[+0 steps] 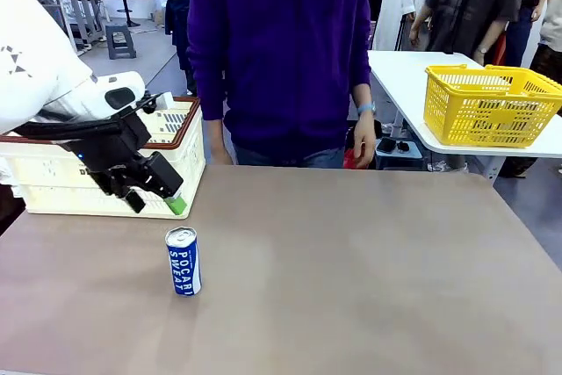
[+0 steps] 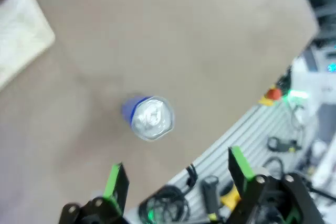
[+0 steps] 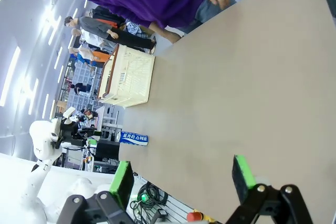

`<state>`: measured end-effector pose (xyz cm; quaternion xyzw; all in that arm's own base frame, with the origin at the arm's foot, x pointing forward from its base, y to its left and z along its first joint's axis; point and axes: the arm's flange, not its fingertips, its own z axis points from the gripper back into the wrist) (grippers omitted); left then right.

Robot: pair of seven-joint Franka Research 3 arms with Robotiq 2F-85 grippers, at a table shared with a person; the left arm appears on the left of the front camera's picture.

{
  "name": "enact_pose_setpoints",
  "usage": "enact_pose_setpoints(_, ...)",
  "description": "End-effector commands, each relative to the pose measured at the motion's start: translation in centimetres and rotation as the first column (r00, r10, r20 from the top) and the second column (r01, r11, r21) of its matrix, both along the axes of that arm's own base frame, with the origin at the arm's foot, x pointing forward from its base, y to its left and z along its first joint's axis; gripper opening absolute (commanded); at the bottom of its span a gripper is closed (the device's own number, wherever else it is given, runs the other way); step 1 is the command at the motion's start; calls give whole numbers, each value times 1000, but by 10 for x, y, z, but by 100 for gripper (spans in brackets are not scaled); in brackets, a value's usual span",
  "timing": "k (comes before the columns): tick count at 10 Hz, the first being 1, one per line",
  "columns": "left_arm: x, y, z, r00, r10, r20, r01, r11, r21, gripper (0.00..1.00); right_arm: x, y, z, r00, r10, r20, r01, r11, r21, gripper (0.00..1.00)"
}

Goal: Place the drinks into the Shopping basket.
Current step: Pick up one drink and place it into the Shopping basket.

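Note:
A blue can marked "SWEAT" (image 1: 183, 261) stands upright on the brown table, left of centre. My left gripper (image 1: 158, 203) hovers open just above and behind it, in front of the cream Shopping basket (image 1: 189, 160) at the table's back left. From the left wrist, the can's silver top (image 2: 151, 117) lies ahead of the open gripper (image 2: 178, 174), not between the fingers. My right gripper (image 3: 182, 179) is open and holds nothing; its view takes in the can (image 3: 134, 138) and the basket (image 3: 128, 74) farther off. The green cans are out of view.
A person in a purple top (image 1: 281, 50) stands at the far edge, one hand (image 1: 363, 138) hanging by the table. A yellow mesh basket (image 1: 487, 104) sits on a white side table at the right. Bare tabletop (image 1: 369, 270) spreads right of the can.

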<state>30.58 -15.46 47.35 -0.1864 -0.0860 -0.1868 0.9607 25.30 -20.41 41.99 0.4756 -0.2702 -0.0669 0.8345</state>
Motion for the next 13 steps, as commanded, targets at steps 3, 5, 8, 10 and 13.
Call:
enact_pose_setpoints(3, -10, -16, -14, 950, 312, -3, -310, 943, 123, 100, 2, -3, 1, 999, 7, 37, -7, 1000, 10, 100)
enact_pose_setpoints(5, -6, -25, -33, 950, 312, -19, -307, 942, 135, 100, 2, -3, 1, 999, 7, 37, -7, 1000, 10, 100)
enact_pose_setpoints(8, -1, -43, -70, 960, 259, -107, -236, 952, 194, 100, 2, -3, 1, 999, 7, 37, -7, 1000, 10, 100)
enact_pose_setpoints(10, 5, -51, -86, 953, 288, -94, -262, 940, 218, 100, 2, -3, 1, 999, 7, 37, -7, 1000, 10, 100)
enact_pose_setpoints(13, 15, -59, -100, 958, 281, -60, -261, 938, 230, 100, 2, -3, 1, 999, 7, 37, -7, 1000, 10, 100)
